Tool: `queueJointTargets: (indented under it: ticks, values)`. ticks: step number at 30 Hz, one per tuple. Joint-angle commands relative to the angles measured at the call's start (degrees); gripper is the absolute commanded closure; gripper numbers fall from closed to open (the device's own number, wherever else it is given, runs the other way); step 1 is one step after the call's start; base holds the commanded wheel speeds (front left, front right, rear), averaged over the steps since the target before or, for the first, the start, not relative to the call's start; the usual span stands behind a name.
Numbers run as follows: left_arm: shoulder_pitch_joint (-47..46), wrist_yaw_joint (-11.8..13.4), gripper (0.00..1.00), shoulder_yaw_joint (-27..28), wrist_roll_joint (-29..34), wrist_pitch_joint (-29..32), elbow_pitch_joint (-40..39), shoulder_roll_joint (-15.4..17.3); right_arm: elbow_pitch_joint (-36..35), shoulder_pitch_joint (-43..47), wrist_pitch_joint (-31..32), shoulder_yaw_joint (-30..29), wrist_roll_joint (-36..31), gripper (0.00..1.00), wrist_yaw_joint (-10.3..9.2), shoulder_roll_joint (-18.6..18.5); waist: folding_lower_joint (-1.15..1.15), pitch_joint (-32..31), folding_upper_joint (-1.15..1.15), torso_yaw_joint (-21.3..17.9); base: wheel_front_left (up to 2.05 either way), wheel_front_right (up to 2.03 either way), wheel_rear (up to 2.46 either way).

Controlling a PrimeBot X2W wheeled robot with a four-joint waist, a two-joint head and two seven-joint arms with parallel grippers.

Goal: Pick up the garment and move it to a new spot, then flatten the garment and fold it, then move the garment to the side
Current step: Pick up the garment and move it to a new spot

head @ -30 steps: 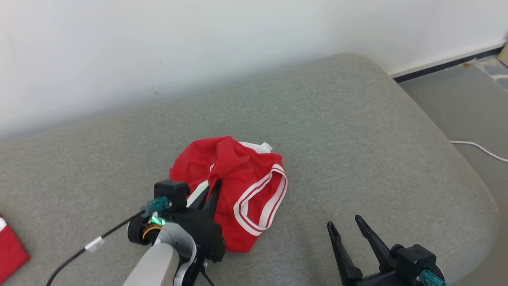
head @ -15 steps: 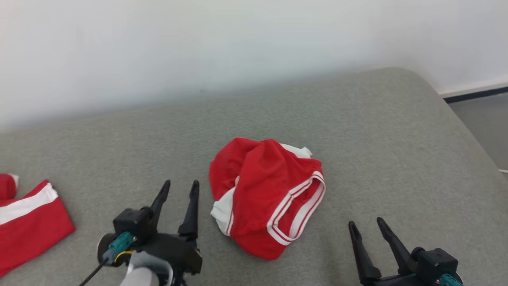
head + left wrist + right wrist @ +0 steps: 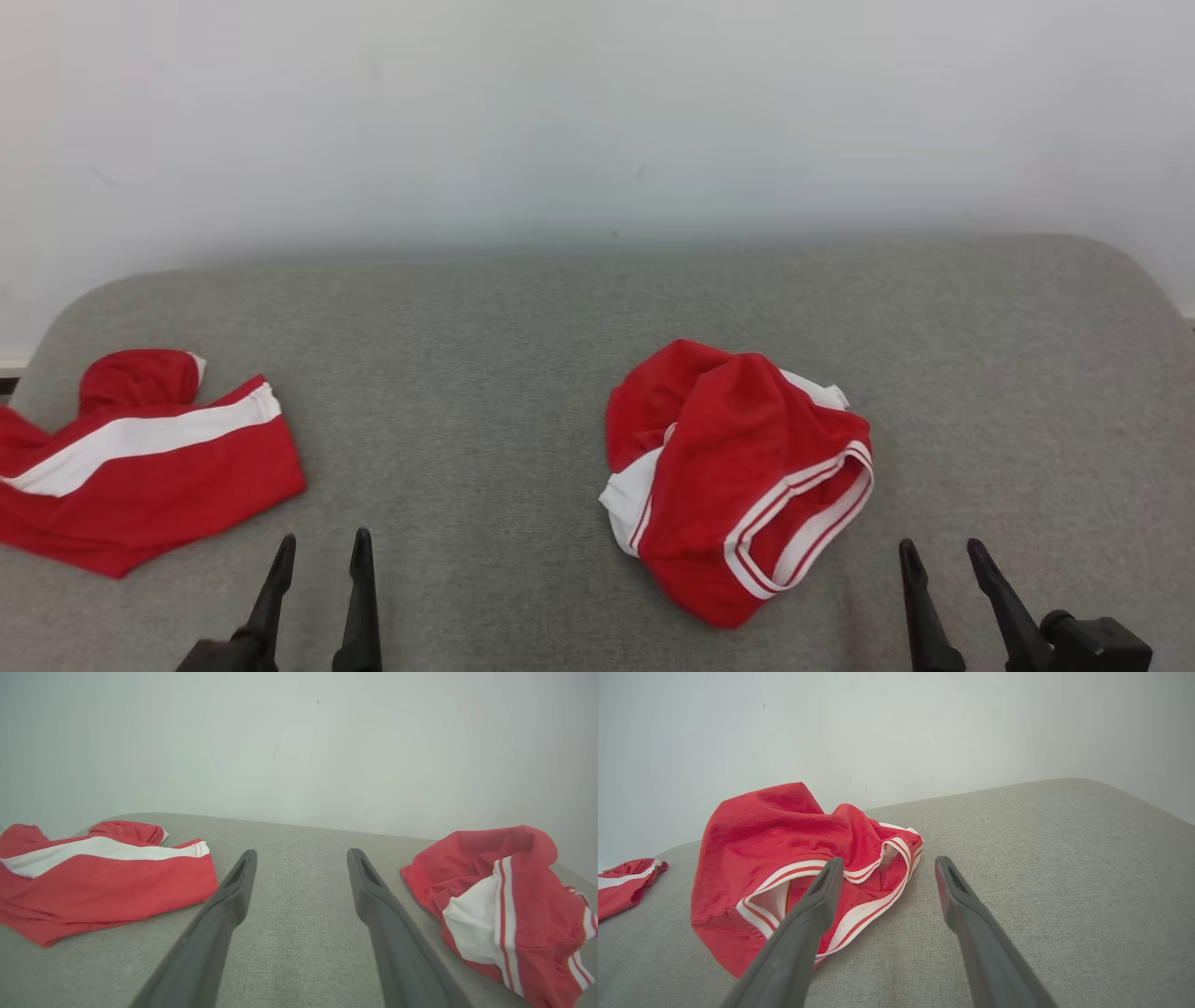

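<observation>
both empty with fingers parted, left gripper (image 3: 323, 539) and right gripper (image 3: 941, 547) point forward, flanking garment (image 3: 738, 476).

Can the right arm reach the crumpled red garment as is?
Probably yes: right gripper is open, crumpled garment lies just left of it on the grey cushion, nothing between them.

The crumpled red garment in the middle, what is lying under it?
The crumpled red garment rests on the grey cushion, which shows all around it. Its folds cover the patch beneath, so whether anything else lies there cannot be seen.
</observation>
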Motion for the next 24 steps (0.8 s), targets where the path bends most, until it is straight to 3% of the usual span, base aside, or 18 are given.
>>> queueJointTargets:
  ticks: [1, 14, 24]
  values:
    - [1.7, -0.7, 0.00, 0.7, 1.1, -0.2, -0.7, -0.2, 0.4, 0.7, -0.6, -0.5, 0.6, 0.00, -0.12, -0.7, 0.00, -1.5, 0.00, 2.6, 0.00, 0.00, 0.00]
    - [8.4, -4.3, 0.00, 6.1, 4.7, -0.2, 0.0, -1.2, 4.3, 3.4, -2.5, -0.9, 1.5, 0.00, -0.12, -3.5, 0.00, -3.0, 0.00, 4.4, 0.00, 0.00, 0.00]
    - [8.8, -5.3, 0.00, 6.5, 6.2, -0.2, 0.3, -2.0, 4.8, 3.2, -2.6, -0.6, 1.3, 0.00, -0.12, -2.9, 0.00, -3.2, 0.00, 3.2, 0.00, 0.00, 0.00]
